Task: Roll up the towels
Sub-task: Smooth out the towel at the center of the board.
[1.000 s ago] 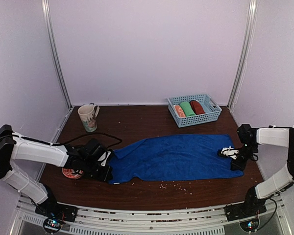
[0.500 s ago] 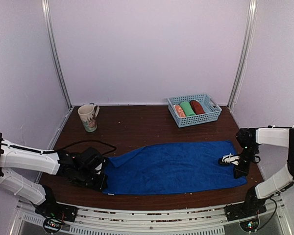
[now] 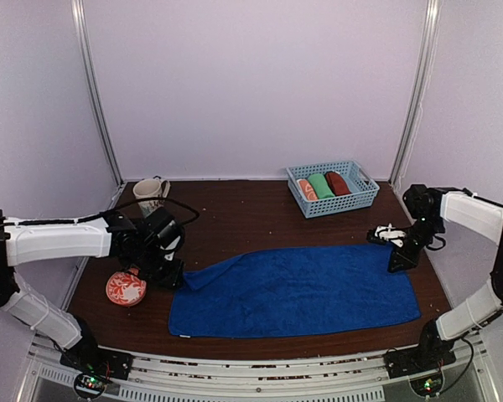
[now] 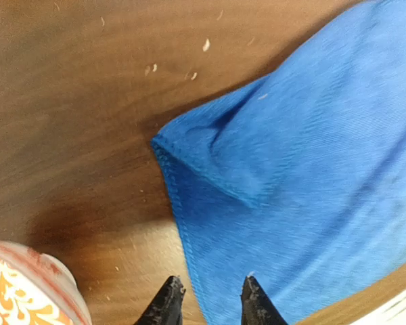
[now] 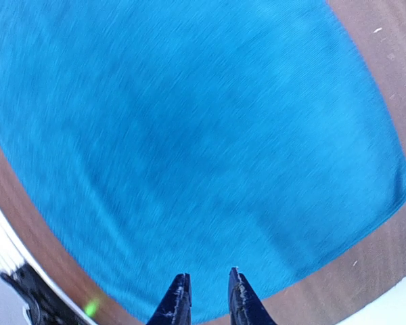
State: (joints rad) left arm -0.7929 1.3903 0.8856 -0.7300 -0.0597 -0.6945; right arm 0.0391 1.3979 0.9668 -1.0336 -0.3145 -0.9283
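The royal blue towel lies spread flat across the table's front half, its left far corner folded over on itself. A rust-brown towel sits rolled in the blue basket. My left gripper hovers over the blue towel's left edge, open, nothing between its fingertips. My right gripper hangs above the blue towel's right far corner, open a little, gripping nothing; in the right wrist view the gripper shows blue cloth and brown table below.
The basket also holds a green roll and an orange-and-white roll. A mug stands at the back left, partly behind my left arm. An orange patterned dish sits left of the towel, close to my left gripper.
Both grippers dragged the blue towel toward the near edge, then opened and let go of it. Both arms have pulled back from the towel's ends, uncovering the dish.
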